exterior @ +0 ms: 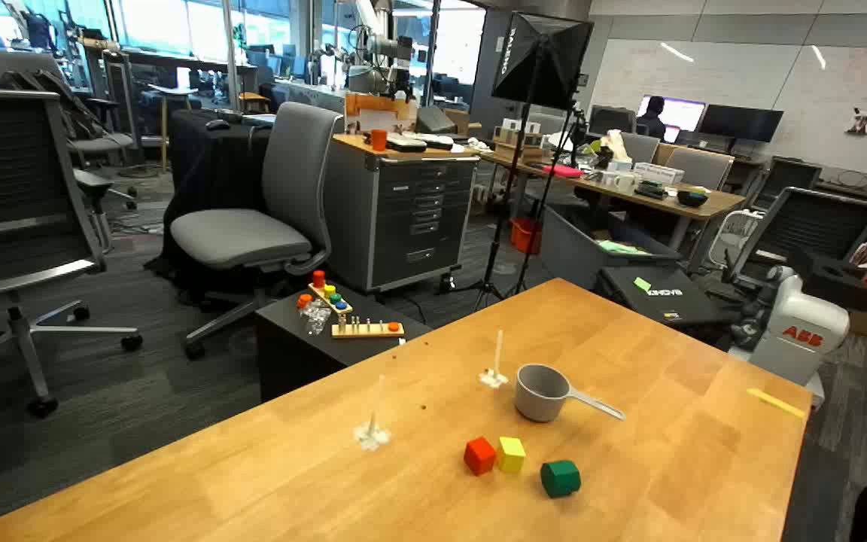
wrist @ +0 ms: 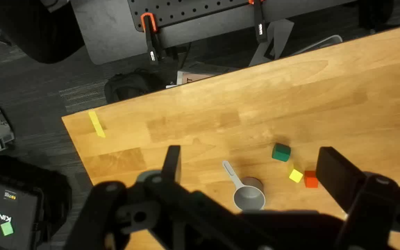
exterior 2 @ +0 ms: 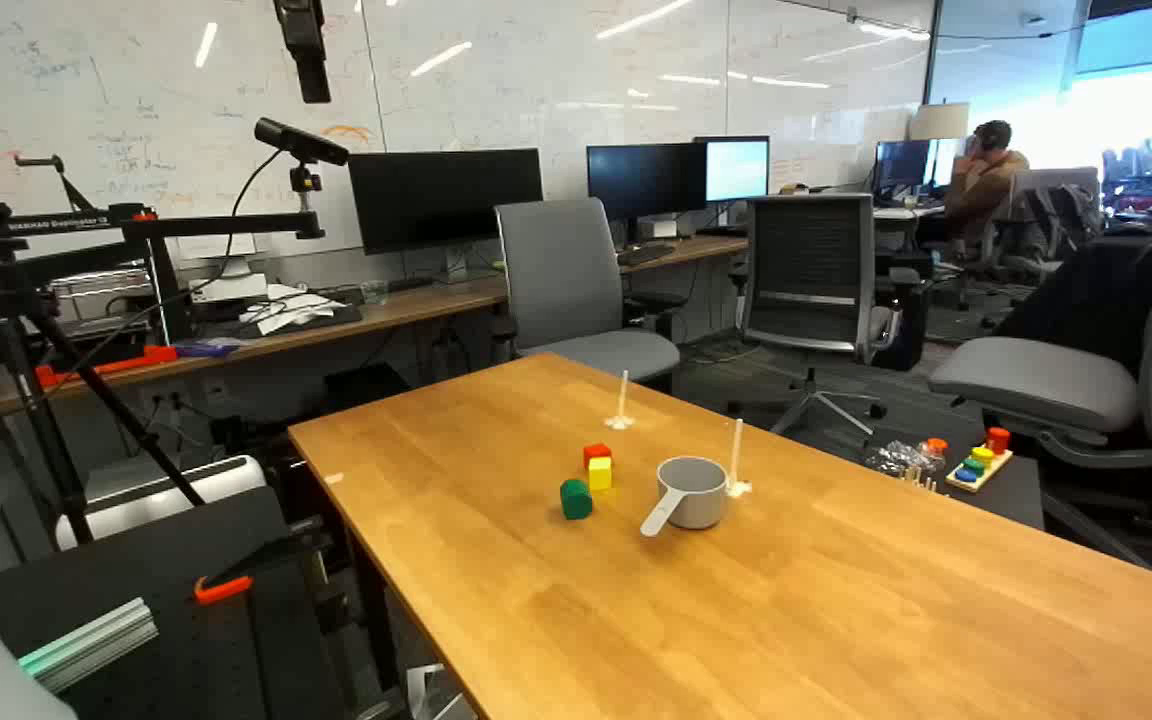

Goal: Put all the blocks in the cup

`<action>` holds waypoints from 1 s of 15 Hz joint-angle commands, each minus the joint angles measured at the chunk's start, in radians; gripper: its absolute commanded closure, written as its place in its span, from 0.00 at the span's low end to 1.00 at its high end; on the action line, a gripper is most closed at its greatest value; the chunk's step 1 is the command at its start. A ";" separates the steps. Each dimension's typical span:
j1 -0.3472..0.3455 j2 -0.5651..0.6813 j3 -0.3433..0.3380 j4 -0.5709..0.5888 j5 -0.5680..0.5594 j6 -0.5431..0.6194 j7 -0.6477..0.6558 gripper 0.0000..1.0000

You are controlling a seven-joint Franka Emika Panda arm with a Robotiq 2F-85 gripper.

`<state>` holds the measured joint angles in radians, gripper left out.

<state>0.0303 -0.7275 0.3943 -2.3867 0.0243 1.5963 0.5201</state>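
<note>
"Why's the claw (wrist: 249, 154) spread wide, gripping nothing?"

"Likely for picking. In the wrist view, the cup (wrist: 249, 197) sits upright on the counter (wrist: 193, 114), mouth up, presumably for filling; rightward lie the green block (wrist: 281, 152), yellow block (wrist: 296, 175), red block (wrist: 311, 180)."

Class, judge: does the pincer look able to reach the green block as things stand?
Probably yes: the pincer is open, and the green block lies uncovered, with gaps to the yellow block and cup.
</note>
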 commanded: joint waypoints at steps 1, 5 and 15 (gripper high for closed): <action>0.019 0.006 -0.013 0.003 -0.009 0.000 0.010 0.00; 0.019 0.008 -0.014 0.001 -0.010 0.000 0.010 0.00; -0.028 0.164 -0.031 0.064 -0.074 0.121 -0.021 0.00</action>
<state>0.0274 -0.6965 0.3855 -2.3896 0.0066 1.6360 0.5193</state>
